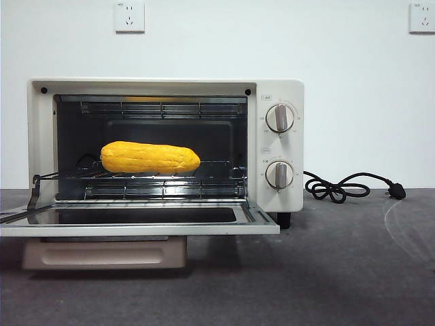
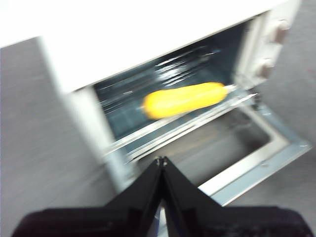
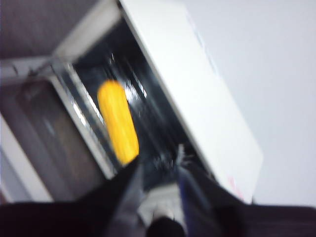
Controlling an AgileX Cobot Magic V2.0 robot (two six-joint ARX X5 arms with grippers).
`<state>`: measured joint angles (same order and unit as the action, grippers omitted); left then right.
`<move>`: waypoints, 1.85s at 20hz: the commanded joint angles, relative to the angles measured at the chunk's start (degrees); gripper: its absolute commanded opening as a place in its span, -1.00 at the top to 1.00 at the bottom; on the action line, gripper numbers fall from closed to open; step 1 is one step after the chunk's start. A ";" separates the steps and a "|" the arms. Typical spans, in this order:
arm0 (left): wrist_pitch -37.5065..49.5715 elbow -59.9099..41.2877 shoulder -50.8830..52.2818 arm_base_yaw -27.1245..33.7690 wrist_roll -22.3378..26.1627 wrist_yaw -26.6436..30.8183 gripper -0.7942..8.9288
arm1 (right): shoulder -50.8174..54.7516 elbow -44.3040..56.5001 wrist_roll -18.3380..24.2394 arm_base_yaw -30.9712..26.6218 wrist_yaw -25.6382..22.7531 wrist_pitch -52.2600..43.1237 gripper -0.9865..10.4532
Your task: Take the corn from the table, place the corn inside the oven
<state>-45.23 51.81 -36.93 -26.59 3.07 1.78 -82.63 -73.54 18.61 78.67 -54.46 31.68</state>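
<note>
The corn [image 1: 149, 157] lies lengthwise on the wire rack inside the cream-white oven [image 1: 279, 92], near the rack's middle. The oven door [image 1: 136, 229] hangs fully down, flat over the table [image 1: 326, 272]. No arm shows in the front view. My left gripper [image 2: 162, 162] is shut and empty, hovering above and in front of the open door, with the corn [image 2: 185, 99] beyond it. My right gripper [image 3: 158, 168] is open, holds nothing, and looks down on the oven [image 3: 197, 84] from above, clear of the corn [image 3: 117, 121]. Both wrist views are blurred.
Two round knobs [image 1: 279, 118] sit on the oven's right panel. A black cord [image 1: 340, 187] with its plug lies coiled on the table right of the oven. A crumb tray [image 1: 105, 252] sticks out under the door. Wall sockets [image 1: 129, 17] are behind.
</note>
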 commanded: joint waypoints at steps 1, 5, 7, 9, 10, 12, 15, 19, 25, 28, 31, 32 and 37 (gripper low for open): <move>3.06 -0.04 -4.02 0.02 2.38 -6.25 0.85 | 3.43 -0.22 -13.97 0.07 1.22 8.41 0.85; 3.15 -0.07 -9.14 1.68 4.70 -12.15 0.85 | 7.63 -0.22 -20.70 -0.55 6.95 14.69 0.84; 3.10 -0.09 -11.39 3.85 4.68 -15.39 0.85 | 9.68 -0.22 -22.32 -1.62 10.38 16.37 0.84; 3.13 -0.11 -12.83 6.84 4.48 -19.43 0.85 | 11.39 -0.22 -22.95 -3.02 14.29 17.33 0.84; 3.13 -0.11 -13.35 8.85 4.07 -21.57 0.85 | 12.22 -0.22 -23.19 -4.00 16.41 17.70 0.84; 2.84 -0.11 -13.86 13.14 3.91 -25.73 0.85 | 13.62 -0.22 -23.15 -6.14 20.33 18.21 0.84; 2.27 -0.83 -13.86 21.70 2.84 -33.83 0.85 | 15.74 -0.22 -22.97 -10.86 27.12 18.51 0.84; 2.01 -5.18 -13.86 32.63 1.44 -38.38 0.85 | 17.40 -0.22 -21.09 -19.87 41.31 18.49 0.84; 5.62 -14.82 -16.15 39.93 -0.09 -40.46 0.85 | 17.44 -0.22 -16.68 -30.69 54.86 19.21 0.84; 6.36 -14.93 -21.00 40.79 -0.07 -42.91 0.85 | 17.44 -0.22 -14.75 -34.21 60.33 20.35 0.84; 9.20 -14.93 -27.47 40.81 -0.31 -42.64 0.85 | 17.38 -0.22 -13.07 -37.13 65.42 21.88 0.84; 10.08 -14.93 -29.62 40.81 -0.31 -42.51 0.85 | 17.38 -0.22 -12.13 -37.86 67.32 22.71 0.84; 12.74 -14.91 -38.36 41.09 -0.33 -38.14 0.85 | 17.38 -0.22 -10.10 -41.70 71.91 25.66 0.84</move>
<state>-32.86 37.23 -75.09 14.26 2.92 -36.47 -65.10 -73.60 7.60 37.08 17.12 57.45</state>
